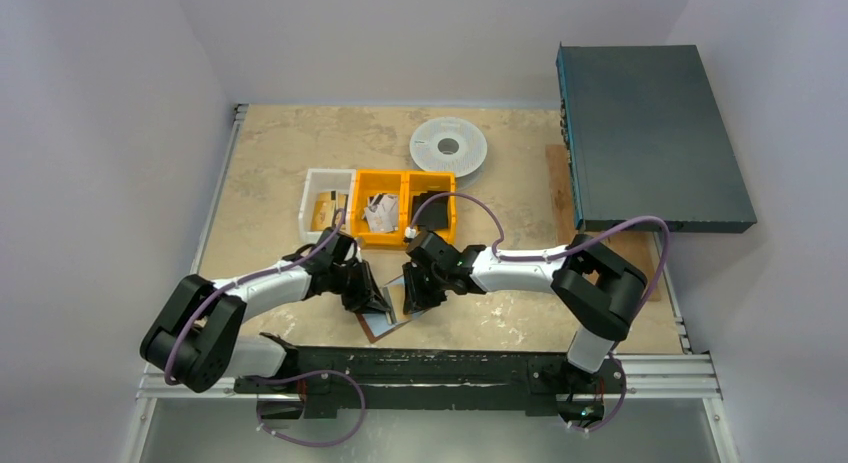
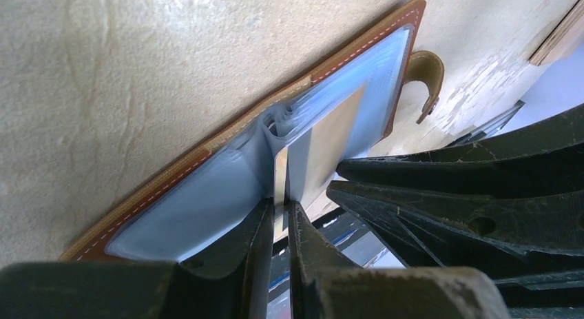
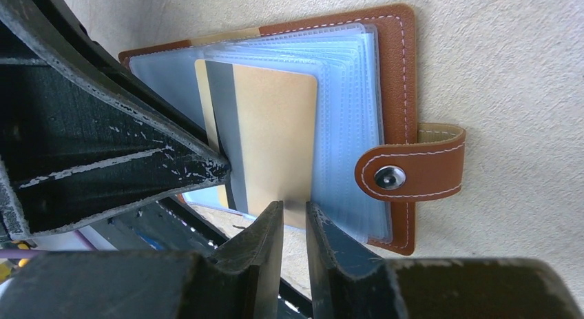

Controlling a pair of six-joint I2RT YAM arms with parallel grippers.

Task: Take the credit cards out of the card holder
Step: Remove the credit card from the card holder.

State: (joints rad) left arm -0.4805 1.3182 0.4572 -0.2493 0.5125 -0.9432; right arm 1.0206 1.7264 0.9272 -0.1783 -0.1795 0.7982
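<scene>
The brown card holder (image 1: 378, 329) lies open on the table between my two grippers, its pale blue sleeves (image 3: 348, 98) fanned out. A silvery-gold credit card (image 3: 275, 133) with a dark stripe sticks partly out of a sleeve. My left gripper (image 2: 279, 209) is closing on this card's edge (image 2: 280, 178); its fingertips (image 3: 206, 164) show on the card's striped side in the right wrist view. My right gripper (image 3: 294, 209) stands at the card's lower edge, jaws a narrow gap apart with the sleeves between them. In the top view, the left gripper (image 1: 378, 301) and right gripper (image 1: 413, 301) nearly touch.
Two orange bins (image 1: 380, 211) (image 1: 432, 213) and a white bin (image 1: 328, 208) stand just behind the grippers. A white spool (image 1: 449, 145) lies further back. A dark box (image 1: 650, 138) sits at the right. The holder's snap strap (image 3: 413, 171) sticks out sideways.
</scene>
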